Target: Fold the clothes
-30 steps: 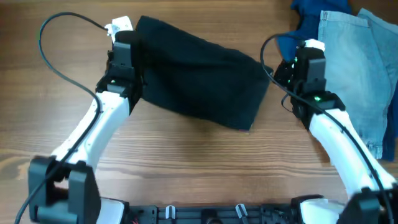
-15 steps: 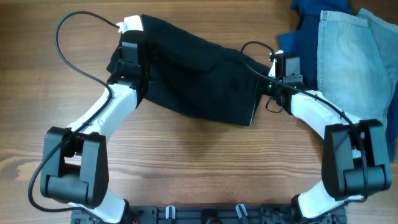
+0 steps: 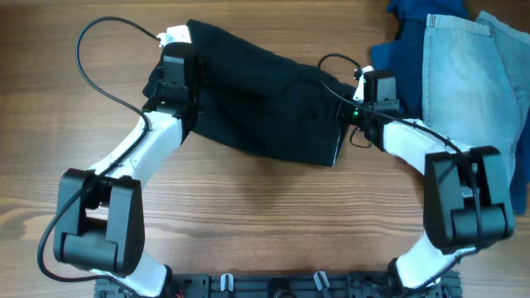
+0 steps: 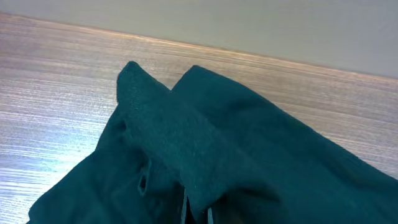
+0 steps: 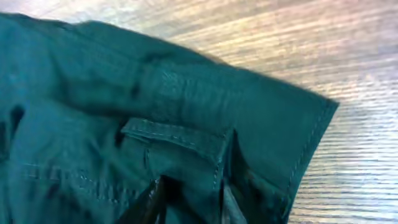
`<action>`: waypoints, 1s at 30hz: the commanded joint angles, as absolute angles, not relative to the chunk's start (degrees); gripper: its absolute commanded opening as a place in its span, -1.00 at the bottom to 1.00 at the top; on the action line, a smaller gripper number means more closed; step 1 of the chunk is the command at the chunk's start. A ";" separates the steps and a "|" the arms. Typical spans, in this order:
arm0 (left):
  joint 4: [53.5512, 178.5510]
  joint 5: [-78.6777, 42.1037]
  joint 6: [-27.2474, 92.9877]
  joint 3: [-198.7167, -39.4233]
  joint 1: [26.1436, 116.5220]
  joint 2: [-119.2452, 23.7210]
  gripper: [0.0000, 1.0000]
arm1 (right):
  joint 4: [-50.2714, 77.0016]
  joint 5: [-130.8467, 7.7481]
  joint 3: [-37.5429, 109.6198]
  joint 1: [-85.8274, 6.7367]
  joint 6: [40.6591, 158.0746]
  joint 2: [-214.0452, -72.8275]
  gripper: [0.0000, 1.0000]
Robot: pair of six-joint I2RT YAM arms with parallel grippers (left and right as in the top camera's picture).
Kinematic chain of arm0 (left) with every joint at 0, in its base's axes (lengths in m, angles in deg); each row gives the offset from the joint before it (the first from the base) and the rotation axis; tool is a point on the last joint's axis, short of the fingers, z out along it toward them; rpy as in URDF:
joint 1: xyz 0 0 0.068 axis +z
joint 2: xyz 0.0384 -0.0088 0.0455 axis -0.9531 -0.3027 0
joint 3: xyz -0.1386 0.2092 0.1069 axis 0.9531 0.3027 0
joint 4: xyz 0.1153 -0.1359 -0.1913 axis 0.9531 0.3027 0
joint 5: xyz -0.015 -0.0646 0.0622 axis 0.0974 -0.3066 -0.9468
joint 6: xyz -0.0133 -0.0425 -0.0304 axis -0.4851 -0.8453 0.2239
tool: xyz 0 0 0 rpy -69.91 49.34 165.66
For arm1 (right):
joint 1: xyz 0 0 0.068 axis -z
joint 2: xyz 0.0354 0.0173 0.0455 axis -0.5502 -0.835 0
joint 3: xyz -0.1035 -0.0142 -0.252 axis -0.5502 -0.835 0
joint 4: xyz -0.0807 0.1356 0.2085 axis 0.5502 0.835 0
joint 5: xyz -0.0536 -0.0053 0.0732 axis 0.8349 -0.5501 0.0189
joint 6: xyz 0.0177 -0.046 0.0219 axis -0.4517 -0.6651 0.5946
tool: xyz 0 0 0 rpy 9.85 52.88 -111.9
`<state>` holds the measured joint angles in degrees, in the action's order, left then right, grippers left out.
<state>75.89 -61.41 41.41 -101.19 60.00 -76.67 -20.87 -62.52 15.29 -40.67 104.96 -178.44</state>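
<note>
Noting the layout: the shorts (image 3: 265, 108) lay on the surface (image 3: 248, 223), beyond its centre. Their long axis ran left to right, and the right end slanted nearer the robot's base. You had one arm at each end, so neither was nearer than the other.

At the left end, the left fingers (image 4: 196, 214) were closed on a bunched ridge of cloth. The rest of the shorts ran away ahead and to their right.

At the right-hand corner, the right fingers (image 5: 189, 202) stood a little apart astride a stitched fold, with the cloth lying ahead and to their left. They had not yet pinched it.

Pose: both forearms reached inward, the right hand low and the left raised, wrists over the two ends.

Judgement: the coming fold would turn on carrying one end along that axis toward the other.
</note>
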 commanded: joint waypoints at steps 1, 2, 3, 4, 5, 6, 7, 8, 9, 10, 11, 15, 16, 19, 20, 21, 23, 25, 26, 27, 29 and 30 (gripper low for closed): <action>76.35 -60.89 42.15 -101.89 60.28 -77.39 -0.92 | -22.19 -63.75 15.94 -40.58 105.25 -179.60 -0.85; 76.33 -60.89 42.15 -101.89 60.28 -77.39 -0.92 | -22.47 -63.92 15.98 -40.58 105.33 -179.58 -0.91; 76.26 -60.91 42.17 -101.89 60.28 -77.39 -0.92 | -22.27 -63.99 16.64 -40.58 105.31 -179.23 -0.91; 76.09 -60.91 42.19 -102.13 60.28 -77.28 -0.92 | -21.64 -63.92 17.47 -40.50 104.46 -177.92 -0.91; 76.13 -60.86 43.09 -102.59 60.28 -77.28 -0.92 | -20.44 -63.83 18.15 -40.23 103.45 -175.73 -0.91; 76.70 -60.89 43.48 -103.88 60.28 -77.15 -0.92 | -18.99 -63.42 18.80 -39.73 103.37 -173.00 -0.91; 77.00 -60.89 43.70 -104.78 60.28 -77.04 -0.92 | -18.38 -63.42 19.07 -39.29 102.95 -170.94 -0.91; 77.00 -60.89 45.01 -106.31 60.28 -77.04 -0.92 | -17.70 -63.42 19.15 -38.38 102.78 -167.07 -0.91; 76.89 -60.69 45.30 -107.35 60.28 -77.04 -0.92 | -17.31 -63.44 19.15 -37.79 102.51 -164.95 -0.91; 76.30 -60.69 46.37 -108.40 60.31 -77.04 -0.92 | -16.92 -63.42 19.15 -37.13 102.03 -162.68 -0.92; 75.50 -60.69 46.48 -108.82 60.31 -77.04 -0.92 | -16.92 -63.07 19.15 -36.76 101.99 -162.05 -0.91; 68.20 -60.67 47.94 -108.86 60.55 -77.06 -0.92 | -16.85 -59.92 19.15 -36.63 101.57 -162.13 -0.91; 66.99 -60.67 47.94 -108.86 60.72 -77.11 -0.92 | -16.52 -59.88 19.15 -36.63 101.55 -162.27 -0.91; 64.17 -58.24 47.94 -108.86 61.66 -78.31 -0.92 | -15.43 -59.29 19.15 -36.63 101.44 -162.35 -0.91; 63.50 -57.45 47.94 -108.86 62.05 -79.97 -0.92 | -15.02 -59.31 19.15 -36.63 101.47 -162.38 -0.91; 62.71 -57.30 47.92 -108.86 62.36 -81.70 -0.92 | -14.99 -59.35 19.15 -36.63 101.47 -162.44 -0.91; 60.13 -57.28 47.92 -108.86 62.67 -85.35 0.75 | -14.64 -59.53 19.15 -36.65 101.47 -162.46 -0.88; 59.80 -57.28 47.92 -108.86 62.93 -88.23 1.00 | -14.16 -60.82 19.15 -36.74 100.11 -162.46 -0.66; 61.81 -57.26 47.90 -108.86 62.91 -88.51 0.99 | -13.73 -61.54 19.15 -36.76 98.78 -162.55 -0.57; 62.99 -57.26 47.92 -108.88 62.91 -88.36 1.00 | -13.60 -62.39 19.15 -36.76 97.66 -162.90 -0.54; 67.32 -57.24 47.90 -109.17 62.91 -86.55 1.00 | -12.92 -64.77 19.15 -36.80 97.29 -165.39 -0.50; 69.62 -57.24 47.92 -109.65 62.91 -85.56 0.99 | -12.68 -66.17 19.15 -36.96 97.55 -166.99 -0.48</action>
